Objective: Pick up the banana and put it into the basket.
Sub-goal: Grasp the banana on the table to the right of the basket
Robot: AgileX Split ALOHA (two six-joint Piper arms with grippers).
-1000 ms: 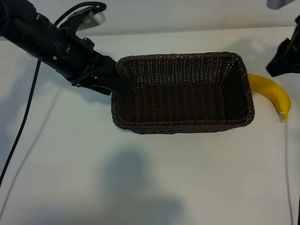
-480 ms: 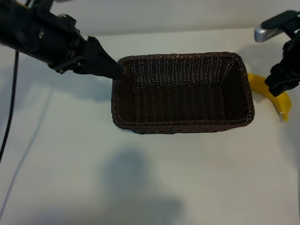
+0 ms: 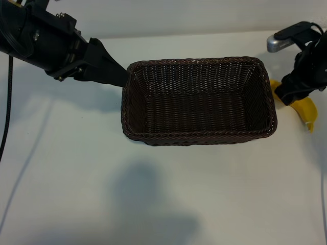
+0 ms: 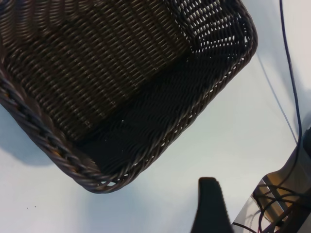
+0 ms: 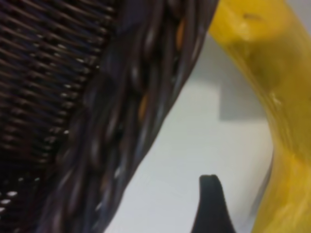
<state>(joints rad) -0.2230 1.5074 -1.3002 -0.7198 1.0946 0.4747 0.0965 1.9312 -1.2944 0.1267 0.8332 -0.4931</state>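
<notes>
Right gripper [image 3: 287, 97]: we saw it over the curved yellow banana [image 3: 304, 109], fingers spread, gripping nothing.
Left gripper [image 3: 120, 77]: spread beside the basket's left rim.
Dark brown woven wicker basket [image 3: 196, 137]: we found it empty.
Banana: on the table, just right of the basket.

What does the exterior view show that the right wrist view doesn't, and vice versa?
Only the exterior view shows the whole basket, empty, the left tool at its left end, both arms, and the right tool low over the banana just outside the basket's right end.

Only the right wrist view shows one dark fingertip on the bare table strip between rim and banana, touching neither.

Both show the banana on the table outside the basket, not yet picked up.
</notes>
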